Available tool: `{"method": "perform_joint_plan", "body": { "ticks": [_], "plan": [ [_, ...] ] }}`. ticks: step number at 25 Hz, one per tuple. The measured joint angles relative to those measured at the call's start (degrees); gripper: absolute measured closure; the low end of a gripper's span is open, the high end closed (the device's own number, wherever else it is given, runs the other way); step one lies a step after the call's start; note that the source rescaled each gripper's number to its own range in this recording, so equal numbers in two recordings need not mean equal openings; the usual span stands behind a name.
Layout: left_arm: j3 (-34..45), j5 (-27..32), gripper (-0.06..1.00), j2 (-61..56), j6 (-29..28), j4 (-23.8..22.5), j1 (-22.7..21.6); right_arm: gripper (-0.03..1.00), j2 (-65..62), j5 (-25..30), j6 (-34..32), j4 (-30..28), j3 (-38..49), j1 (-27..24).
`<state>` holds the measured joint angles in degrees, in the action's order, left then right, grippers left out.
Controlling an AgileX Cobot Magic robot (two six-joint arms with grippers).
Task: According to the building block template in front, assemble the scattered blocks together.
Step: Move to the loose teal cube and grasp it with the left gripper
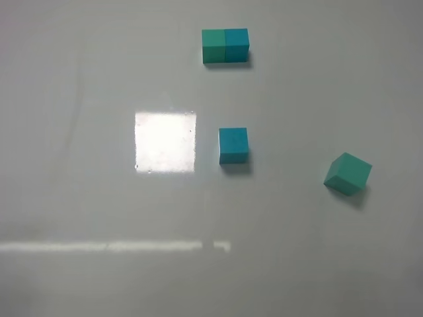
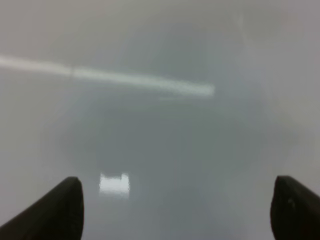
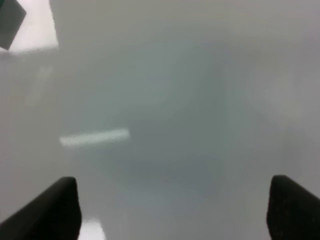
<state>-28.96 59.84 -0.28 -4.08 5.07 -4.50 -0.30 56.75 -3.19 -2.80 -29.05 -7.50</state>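
Observation:
The template (image 1: 225, 45), a sea-green cube joined flush to a teal-blue cube, lies at the far middle of the table. A loose teal-blue cube (image 1: 233, 145) sits squarely near the centre. A loose sea-green cube (image 1: 347, 174) lies turned at an angle to the right. Neither gripper shows in the high view. My left gripper (image 2: 175, 210) is open over bare table, with both black fingertips (image 2: 60, 210) apart and nothing between them. My right gripper (image 3: 172, 210) is open and empty too. A dark green cube corner (image 3: 10, 22) shows at the edge of the right wrist view.
The table (image 1: 79, 198) is a glossy grey-white surface. A bright square glare patch (image 1: 165, 141) lies left of the teal-blue cube, and a bright reflected strip (image 1: 112, 246) runs across the near part.

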Motion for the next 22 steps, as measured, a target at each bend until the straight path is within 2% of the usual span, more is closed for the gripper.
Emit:
{"method": "perform_joint_plan", "body": {
  "ticks": [4, 9, 13, 19, 22],
  "plan": [
    [0.00, 0.00, 0.26, 0.00, 0.00, 0.00, 0.00, -0.03, 0.00, 0.00, 0.00, 0.00, 0.00, 0.00],
    [0.00, -0.06, 0.26, 0.00, 0.00, 0.00, 0.00, 0.07, 0.00, 0.00, 0.05, 0.00, 0.00, 0.00],
    [0.00, -0.06, 0.26, 0.00, 0.00, 0.00, 0.00, 0.09, 0.00, 0.00, 0.51, 0.07, 0.00, 0.00],
    [0.00, -0.06, 0.26, 0.00, 0.00, 0.00, 0.00, 0.11, 0.00, 0.00, 8.76, 5.49, 0.00, 0.00],
    [0.00, -0.06, 0.26, 0.00, 0.00, 0.00, 0.00, 0.11, 0.00, 0.00, 10.74, 6.92, 0.00, 0.00]
  ]
}}
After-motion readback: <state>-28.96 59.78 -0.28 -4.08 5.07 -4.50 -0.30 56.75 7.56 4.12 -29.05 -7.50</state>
